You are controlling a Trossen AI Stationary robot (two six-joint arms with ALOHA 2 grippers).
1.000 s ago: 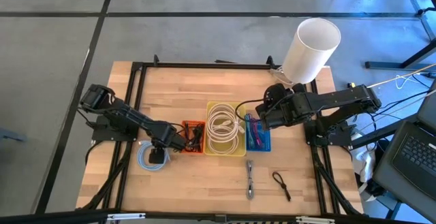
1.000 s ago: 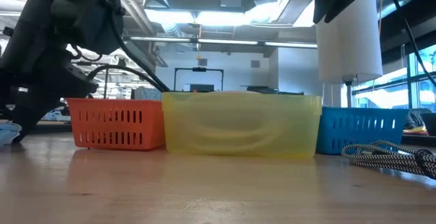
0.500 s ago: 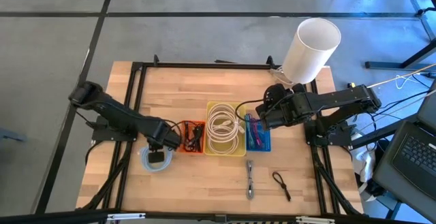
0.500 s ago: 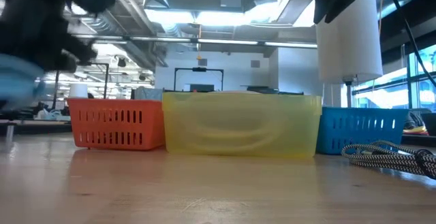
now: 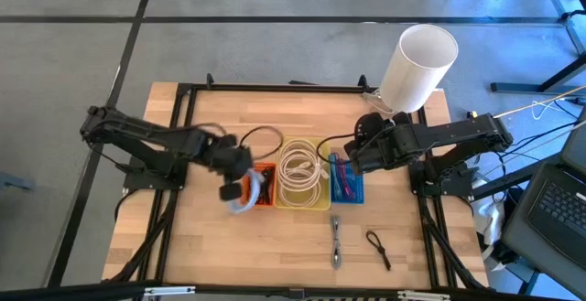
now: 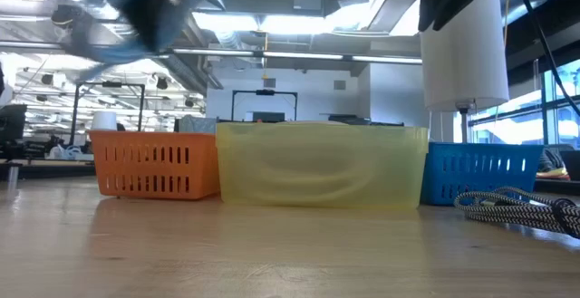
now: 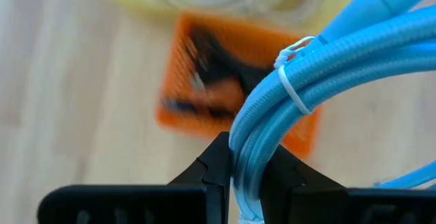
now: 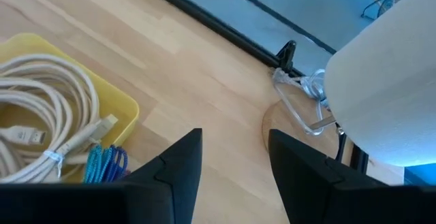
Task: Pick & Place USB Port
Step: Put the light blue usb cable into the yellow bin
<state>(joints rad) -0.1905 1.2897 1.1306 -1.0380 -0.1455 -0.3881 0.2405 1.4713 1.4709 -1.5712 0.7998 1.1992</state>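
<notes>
A coiled light-blue USB cable [image 7: 327, 60], bound with a white tie [image 7: 294, 91], hangs in the air with my left gripper [image 7: 244, 183] shut on it. In the high view the left gripper [image 5: 234, 188] and the coil [image 5: 241, 202] hover at the near left corner of the orange basket [image 5: 260, 184]. The low view shows the coil as a blue blur [image 6: 154, 8] high above that basket [image 6: 154, 162]. My right gripper [image 8: 231, 176] is open and holds nothing, above the far end of the blue basket [image 5: 346, 180]. My left gripper pinches the bundled strands of the blue coil [image 7: 246, 157] between its two fingers, not far from the white tie. The fingers slant steeply downward. The coil is lifted clear of the table and reaches out beyond the fingertips.
A yellow basket [image 5: 303, 173] with a white cable stands between the orange and blue ones. The orange basket holds dark cables. A white cylinder [image 5: 418, 66] stands at the far right. A braided cable [image 5: 336, 241] and a black cable [image 5: 377, 248] lie near the front edge.
My left gripper has risen from the table, tipped more steeply downward and swung toward the table's right, up to the orange basket. The blue coil, which lay flat on the table left of that basket, now hangs lifted clear.
</notes>
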